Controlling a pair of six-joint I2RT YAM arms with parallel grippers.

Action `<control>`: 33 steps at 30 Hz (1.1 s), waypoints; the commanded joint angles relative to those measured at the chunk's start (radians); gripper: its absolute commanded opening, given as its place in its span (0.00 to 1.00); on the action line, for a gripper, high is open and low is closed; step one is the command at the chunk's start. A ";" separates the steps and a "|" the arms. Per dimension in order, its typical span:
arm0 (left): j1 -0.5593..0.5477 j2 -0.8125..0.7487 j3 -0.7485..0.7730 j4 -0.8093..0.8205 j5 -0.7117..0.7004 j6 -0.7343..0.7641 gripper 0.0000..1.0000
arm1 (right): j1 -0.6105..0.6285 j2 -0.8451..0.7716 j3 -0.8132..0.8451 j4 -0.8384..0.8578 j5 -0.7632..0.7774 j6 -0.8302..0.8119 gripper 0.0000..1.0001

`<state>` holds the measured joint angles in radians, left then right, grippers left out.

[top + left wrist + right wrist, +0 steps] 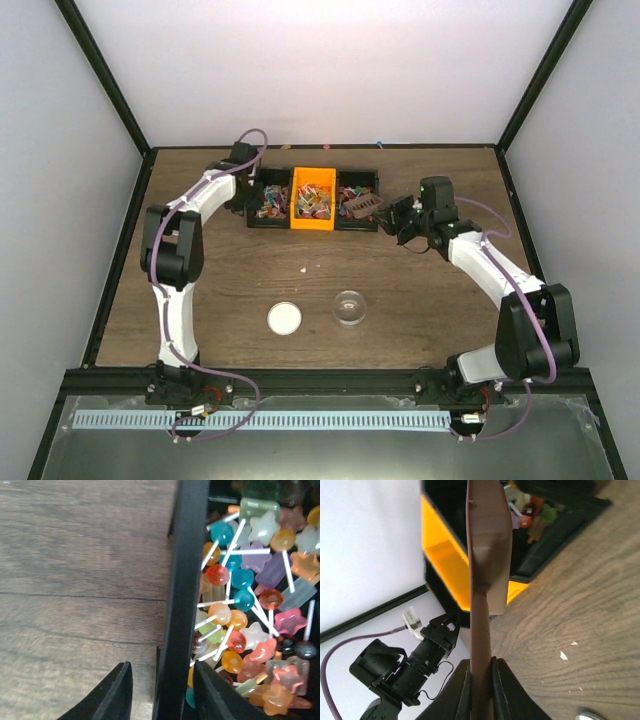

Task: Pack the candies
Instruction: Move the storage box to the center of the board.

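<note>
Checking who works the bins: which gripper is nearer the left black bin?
Left. The left gripper straddles the outer wall of the left black bin, one finger each side. The right gripper, holding the brown scoop, is by the right black bin.

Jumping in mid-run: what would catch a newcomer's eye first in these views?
The bright orange bin stands at the far middle of the table, flanked by a left black bin and a right black bin, all heaped with multicoloured candies. Next comes the right claw clamping a brown scoop at the right black bin. The left claw straddles the left black bin's wall.
</note>
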<state>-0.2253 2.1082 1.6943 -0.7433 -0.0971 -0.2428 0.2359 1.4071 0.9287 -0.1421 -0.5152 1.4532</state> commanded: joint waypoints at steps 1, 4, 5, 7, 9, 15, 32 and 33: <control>-0.003 0.040 0.009 0.023 0.046 -0.019 0.30 | 0.033 -0.005 0.075 -0.152 0.123 0.102 0.01; -0.011 0.039 -0.008 0.040 0.046 -0.040 0.20 | 0.050 0.032 0.151 -0.258 0.171 0.125 0.01; -0.016 0.035 -0.018 0.047 0.044 -0.048 0.17 | 0.056 0.048 0.176 -0.288 0.183 0.131 0.01; -0.031 0.018 -0.041 0.062 0.037 -0.063 0.11 | 0.068 0.079 0.222 -0.334 0.200 0.141 0.01; -0.055 0.001 -0.063 0.065 0.026 -0.077 0.08 | 0.078 0.115 0.270 -0.379 0.203 0.152 0.01; -0.107 -0.054 -0.119 0.022 -0.015 -0.139 0.07 | 0.091 0.180 0.356 -0.436 0.251 0.117 0.01; -0.133 -0.197 -0.335 0.042 -0.006 -0.315 0.04 | 0.104 0.164 0.342 -0.546 0.252 0.242 0.01; -0.132 -0.199 -0.338 0.046 -0.005 -0.321 0.04 | 0.109 0.162 0.338 -0.553 0.251 0.246 0.01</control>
<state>-0.3565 1.9404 1.3781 -0.6945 -0.1276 -0.4877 0.3267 1.6211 1.2896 -0.6407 -0.2848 1.6302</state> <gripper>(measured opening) 0.133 0.081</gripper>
